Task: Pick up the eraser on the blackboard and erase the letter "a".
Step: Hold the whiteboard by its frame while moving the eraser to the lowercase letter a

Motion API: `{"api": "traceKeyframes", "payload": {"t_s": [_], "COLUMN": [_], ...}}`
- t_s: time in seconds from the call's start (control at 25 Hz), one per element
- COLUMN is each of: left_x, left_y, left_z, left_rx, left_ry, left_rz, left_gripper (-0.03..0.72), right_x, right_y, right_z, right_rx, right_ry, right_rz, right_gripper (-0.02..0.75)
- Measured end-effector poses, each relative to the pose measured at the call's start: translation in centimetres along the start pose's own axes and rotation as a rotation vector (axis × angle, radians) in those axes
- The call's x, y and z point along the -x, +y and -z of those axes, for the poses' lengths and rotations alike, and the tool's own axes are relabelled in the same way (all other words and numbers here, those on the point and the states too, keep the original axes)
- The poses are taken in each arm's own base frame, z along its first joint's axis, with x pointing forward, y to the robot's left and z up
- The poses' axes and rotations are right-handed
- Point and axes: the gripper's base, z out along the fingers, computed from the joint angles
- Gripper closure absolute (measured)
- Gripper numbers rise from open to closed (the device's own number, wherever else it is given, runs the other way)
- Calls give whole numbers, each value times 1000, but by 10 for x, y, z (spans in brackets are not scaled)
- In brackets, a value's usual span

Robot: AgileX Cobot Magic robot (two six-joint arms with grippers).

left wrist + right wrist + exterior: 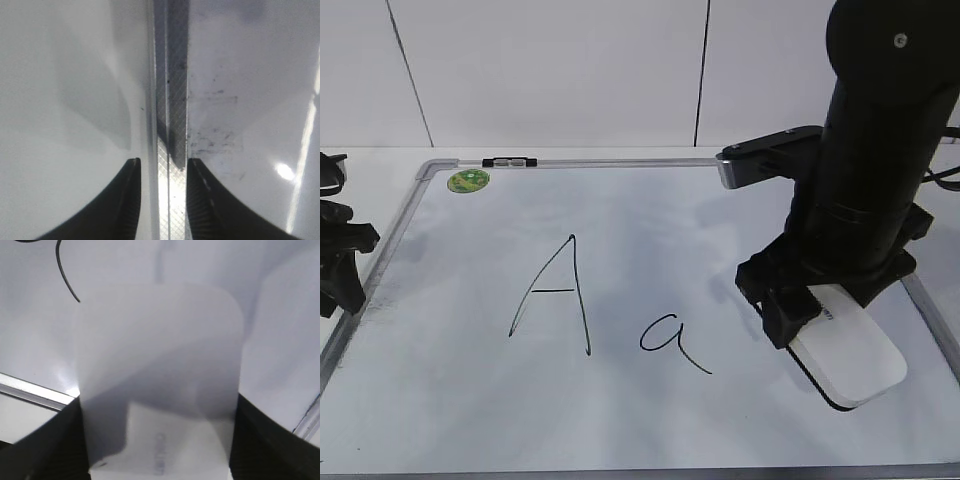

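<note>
White plastic fills the right wrist view: the eraser (160, 385) sits between the two dark fingers (45, 445) of the right end effector (160, 440), which are closed against its long sides, faint grey lettering showing on its top. In the exterior view the same eraser (850, 350) lies at a slant on the right part of the blackboard (620, 420), near its front edge, its dark underside showing as a thin line against the board, with the right end effector (820, 305) clamped over its far end.

Just left of the eraser, apart from it, is the letter "a" (670, 340), unsmudged, its tail trailing toward the front right. Left of that stands the taller capital "A" (555, 295).

At the board's left edge, the left end effector (162, 200) hangs with its fingers (120, 200) partly spread on either side of the grey metal frame (170, 100), holding nothing; grey smudges mark the surface beside it.

Farther back, a green round sticker (468, 180) sits in the board's far left corner, near a small black clip (510, 160) on the far frame rail. The pale counter (380, 160) continues behind.
</note>
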Motion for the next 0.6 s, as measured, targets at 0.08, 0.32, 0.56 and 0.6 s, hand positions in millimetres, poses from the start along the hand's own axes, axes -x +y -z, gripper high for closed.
{"api": "traceKeyframes", "payload": {"t_s": [0.08,0.32,0.56,0.6], "left_x": [0,1,1,1], "left_y": [0,2,2,2], "left_z": [-1,-8,-8,-8], "left_rx": [0,0,0,1], "left_ry": [2,22,22,24], "left_rz": [0,5,5,5], "left_gripper": [454,454,468,479], "right_x": [0,0,0,0], "right_y": [0,0,0,0], "right_z": [0,0,0,0], "right_rx": [0,-2,-3,-3], "right_ry": [0,0,0,0], "right_rz": [0,1,1,1], "right_gripper": [210,210,210,210]}}
